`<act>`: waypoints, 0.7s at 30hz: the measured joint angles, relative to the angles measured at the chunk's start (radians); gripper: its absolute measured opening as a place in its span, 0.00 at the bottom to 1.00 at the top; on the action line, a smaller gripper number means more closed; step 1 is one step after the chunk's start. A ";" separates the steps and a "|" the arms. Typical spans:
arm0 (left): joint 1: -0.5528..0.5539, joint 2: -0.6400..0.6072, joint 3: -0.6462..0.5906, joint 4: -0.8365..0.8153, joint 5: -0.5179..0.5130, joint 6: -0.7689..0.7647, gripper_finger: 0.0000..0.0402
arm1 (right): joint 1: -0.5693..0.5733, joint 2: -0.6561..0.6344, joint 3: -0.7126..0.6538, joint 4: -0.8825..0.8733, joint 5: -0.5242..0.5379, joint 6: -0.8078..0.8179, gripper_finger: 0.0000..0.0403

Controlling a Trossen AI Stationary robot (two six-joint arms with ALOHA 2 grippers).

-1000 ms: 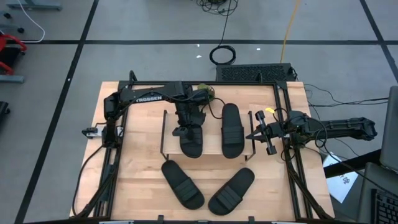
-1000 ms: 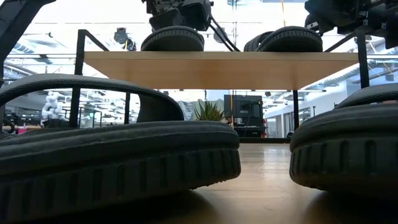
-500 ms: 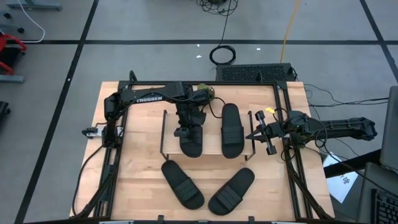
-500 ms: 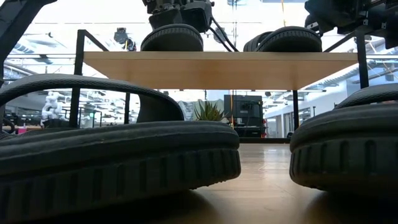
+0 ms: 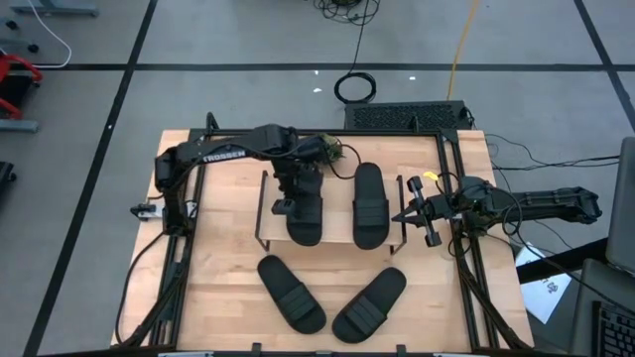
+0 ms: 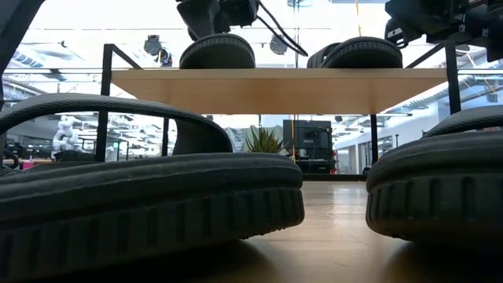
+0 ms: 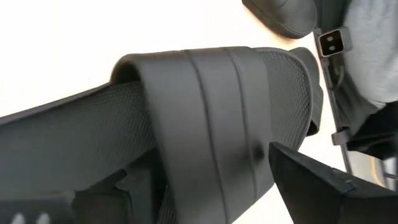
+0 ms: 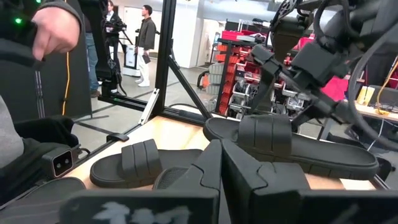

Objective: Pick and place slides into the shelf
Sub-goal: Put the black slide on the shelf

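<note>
The shelf (image 5: 337, 233) stands mid-table with two black slides on its top board. My left gripper (image 5: 294, 196) is over the left one (image 5: 306, 220), open at its ribbed strap (image 7: 205, 124). The right slide (image 5: 370, 206) lies beside it, sole down. Two more slides (image 5: 291, 294) (image 5: 369, 303) lie sole down on the table in front of the shelf and fill the low view (image 6: 149, 204) (image 6: 440, 189). My right gripper (image 5: 417, 211) is shut and empty, hovering by the shelf's right end. My left gripper comes from above, pointing down, with the slide's strap (image 7: 249, 143) between its two fingers, one finger (image 7: 317, 180) at each edge of the band. The slide lies flat, its sole on the shelf's top board (image 6: 275, 79).
The black table frame (image 5: 451, 149) runs along the far and right edges. People stand in the room beyond, and a hand (image 8: 56, 25) shows near the table in the right wrist view. Bare tabletop (image 5: 213, 268) lies to the left of the shelf.
My left gripper has moved toward the table's far edge, and the slide under it has kept its place on the top board. The shelf has shifted a little with it. My right arm has kept still.
</note>
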 joint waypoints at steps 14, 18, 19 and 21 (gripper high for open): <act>-0.053 -0.015 0.002 0.041 -0.170 -0.015 0.76 | 0.000 0.000 0.000 0.000 0.000 0.010 0.00; -0.055 -0.015 0.002 0.036 -0.171 -0.027 0.76 | 0.000 0.000 0.000 0.000 0.000 0.010 0.00; -0.055 -0.015 0.002 0.033 -0.170 -0.028 0.76 | 0.000 0.000 0.000 0.000 0.000 0.010 0.00; -0.055 -0.015 0.002 0.030 -0.169 -0.039 0.76 | 0.000 0.000 0.000 0.000 0.000 0.011 0.00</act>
